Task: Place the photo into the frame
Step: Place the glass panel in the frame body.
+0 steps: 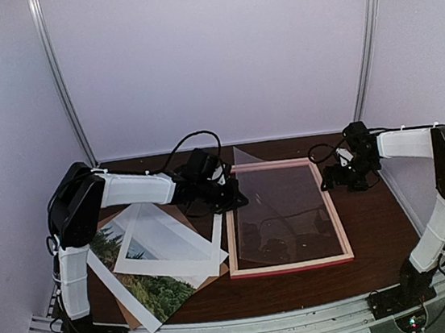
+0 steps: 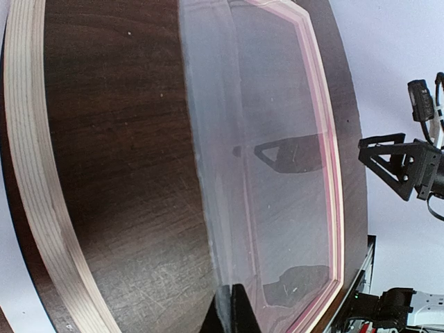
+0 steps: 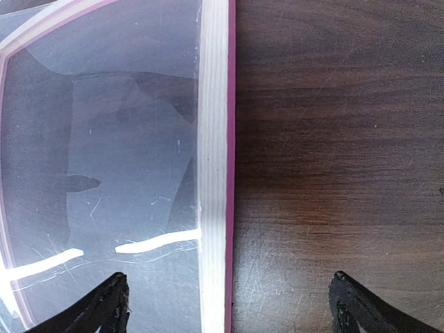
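The frame (image 1: 339, 221), pink with pale wood sides, lies flat right of centre on the dark table. My left gripper (image 1: 231, 193) is shut on the left edge of a clear plastic sheet (image 1: 280, 208) and holds it tilted over the frame. In the left wrist view the fingers (image 2: 243, 312) pinch the sheet (image 2: 270, 159). The photo (image 1: 158, 293), green trees with a white border, lies at the left, partly under a white mat (image 1: 170, 239). My right gripper (image 1: 339, 175) is open, its jaws either side of the frame's right rail (image 3: 214, 159).
A brown backing board (image 1: 125, 308) lies under the photo and mat. Cables run along the arms. The table's front edge has a metal rail (image 1: 250, 325). The right gripper also shows in the left wrist view (image 2: 399, 163).
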`<act>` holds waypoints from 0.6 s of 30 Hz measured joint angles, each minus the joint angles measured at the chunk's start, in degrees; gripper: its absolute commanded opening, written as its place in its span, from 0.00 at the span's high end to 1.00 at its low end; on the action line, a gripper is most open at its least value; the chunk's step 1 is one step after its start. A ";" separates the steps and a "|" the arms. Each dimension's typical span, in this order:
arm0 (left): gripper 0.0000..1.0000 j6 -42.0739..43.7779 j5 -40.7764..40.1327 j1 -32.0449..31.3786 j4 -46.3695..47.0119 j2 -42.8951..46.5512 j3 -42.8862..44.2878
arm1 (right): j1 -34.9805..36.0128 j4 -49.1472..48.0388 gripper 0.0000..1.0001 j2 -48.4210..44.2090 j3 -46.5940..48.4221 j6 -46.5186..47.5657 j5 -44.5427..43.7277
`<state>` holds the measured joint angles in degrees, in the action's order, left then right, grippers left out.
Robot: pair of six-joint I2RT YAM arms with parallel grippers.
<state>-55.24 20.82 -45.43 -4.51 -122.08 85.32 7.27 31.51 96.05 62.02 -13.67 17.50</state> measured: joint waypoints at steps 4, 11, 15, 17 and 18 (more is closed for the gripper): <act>1.00 0.17 0.00 0.00 -0.13 -0.02 0.22 | 0.00 0.02 0.00 0.00 0.02 0.00 -0.02; 1.00 0.52 0.00 0.00 -0.24 -0.07 0.31 | 0.00 0.13 0.00 0.00 0.02 0.00 -0.70; 1.00 0.76 -0.02 0.02 -0.28 -0.07 0.33 | 0.00 0.28 0.00 0.00 0.20 0.00 -1.07; 1.00 0.81 -0.02 0.02 -0.31 -0.07 0.33 | 0.00 0.37 0.00 0.00 0.35 0.00 -1.14; 1.00 0.83 -0.02 0.02 -0.31 -0.07 0.33 | 0.00 0.37 0.00 0.00 0.37 0.00 -1.25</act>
<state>-54.41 20.80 -45.41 -4.82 -122.15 85.65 7.27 31.88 96.05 62.39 -13.67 16.25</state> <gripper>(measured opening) 0.011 0.995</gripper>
